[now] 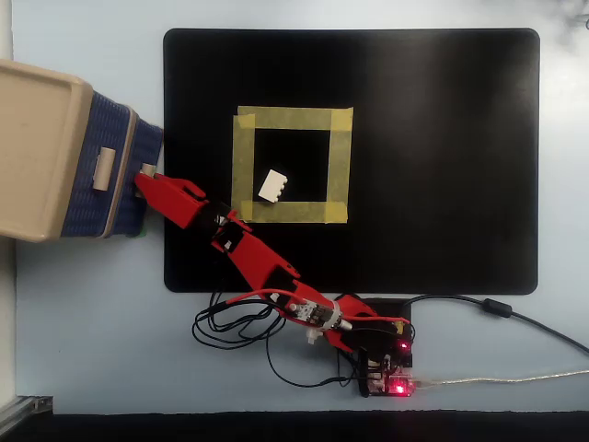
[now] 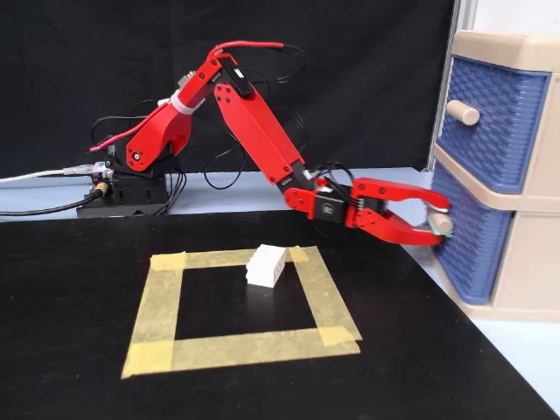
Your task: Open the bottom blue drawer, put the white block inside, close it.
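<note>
Bottom drawer (image 2: pixel 468 254) is sitting as the lowest tier of the beige cabinet (image 2: pixel 525 262), at right in the fixed view and at left in the overhead view (image 1: pixel 147 184). Its front is looking about flush with the cabinet, though a small gap can't be ruled out. Its beige handle (image 2: pixel 444 224) is sitting between the red gripper's fingers (image 2: pixel 435 216); the upper finger (image 2: pixel 411 193) is passing above the handle and the lower finger (image 2: pixel 407 234) below it, pinching it or nearly so, with contact not certain. Overhead, the gripper (image 1: pixel 147 178) is meeting the drawer front.

White block (image 2: pixel 266 264) is lying on the black mat (image 2: pixel 79 376) inside the yellow tape square (image 2: pixel 157 302), near its back edge, well apart from the gripper; overhead (image 1: pixel 273 185) it is sitting in the square's lower left part.

The arm (image 2: pixel 254 131) is reaching low from its base (image 2: pixel 122 188) across the mat's corner. The mat is lying on the pale blue counter (image 1: pixel 92 313). The upper drawer (image 2: pixel 494 122) is shut.
</note>
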Available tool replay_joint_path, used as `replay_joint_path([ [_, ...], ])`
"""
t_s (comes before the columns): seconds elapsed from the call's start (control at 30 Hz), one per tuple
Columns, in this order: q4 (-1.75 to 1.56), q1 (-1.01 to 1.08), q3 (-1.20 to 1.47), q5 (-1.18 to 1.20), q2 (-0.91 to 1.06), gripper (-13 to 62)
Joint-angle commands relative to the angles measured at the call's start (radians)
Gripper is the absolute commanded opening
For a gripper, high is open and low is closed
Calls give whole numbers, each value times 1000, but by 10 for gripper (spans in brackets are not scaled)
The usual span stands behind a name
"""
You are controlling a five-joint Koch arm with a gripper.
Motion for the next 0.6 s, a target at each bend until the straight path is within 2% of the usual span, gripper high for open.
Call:
replay_joint_path([
  [0.0,-5,6,124,3,72,-81],
  [0.23,-170,78,778,3,400,-81],
  [0.3,-167,77,818,6,430,-72],
  [0.33,-166,77,816,11,428,-16],
  [0.43,-153,72,784,12,434,308],
  [0.47,-138,74,785,12,448,337],
  [0.57,64,84,801,14,666,340],
])
